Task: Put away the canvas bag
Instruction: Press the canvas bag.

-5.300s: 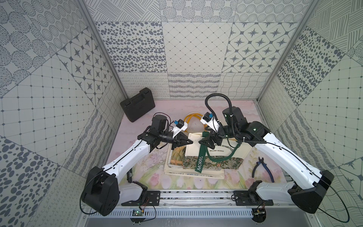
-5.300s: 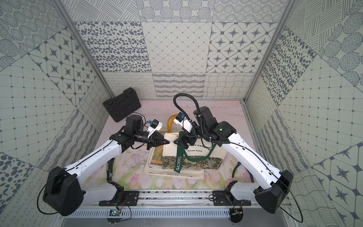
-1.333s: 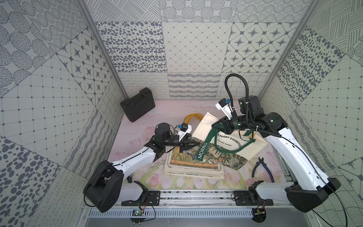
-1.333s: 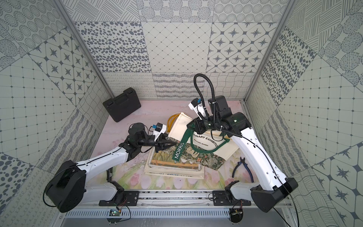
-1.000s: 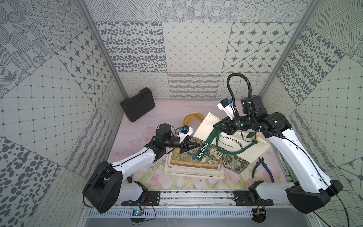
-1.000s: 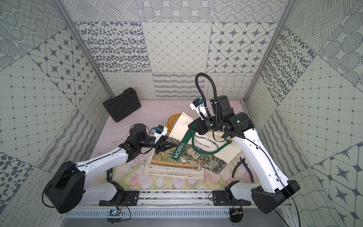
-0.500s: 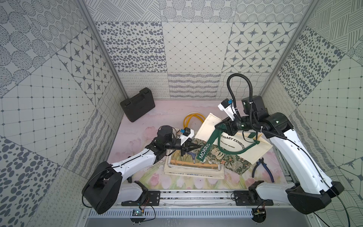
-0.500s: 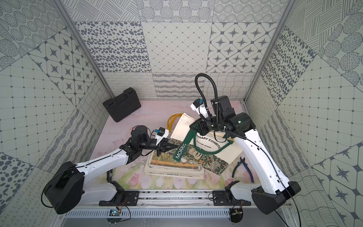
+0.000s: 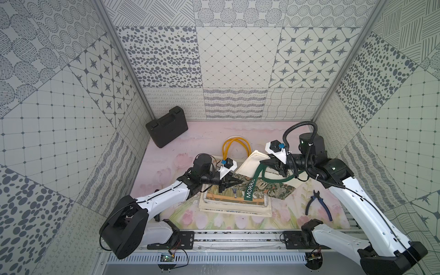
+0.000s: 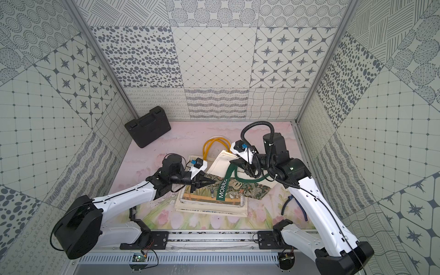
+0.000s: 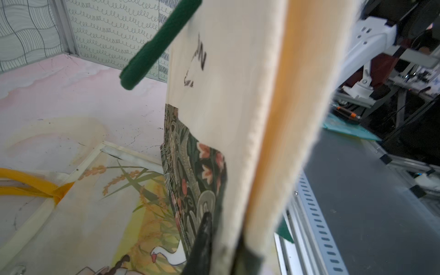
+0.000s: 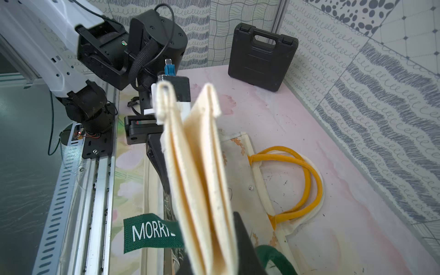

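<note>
Left pincer clamped on canvas bag floral corner, right pincer on its raised cream edge, mid-frame. Likely spreading it to fold onto the tote stack.

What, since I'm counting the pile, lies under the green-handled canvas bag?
Under the canvas bag lies a flat cream stack; its top bag shows a grain-and-goose print and yellow handles. How many bags are stacked, and the print's covered part, cannot be seen.

Left tool, right tool: both clamped.
</note>
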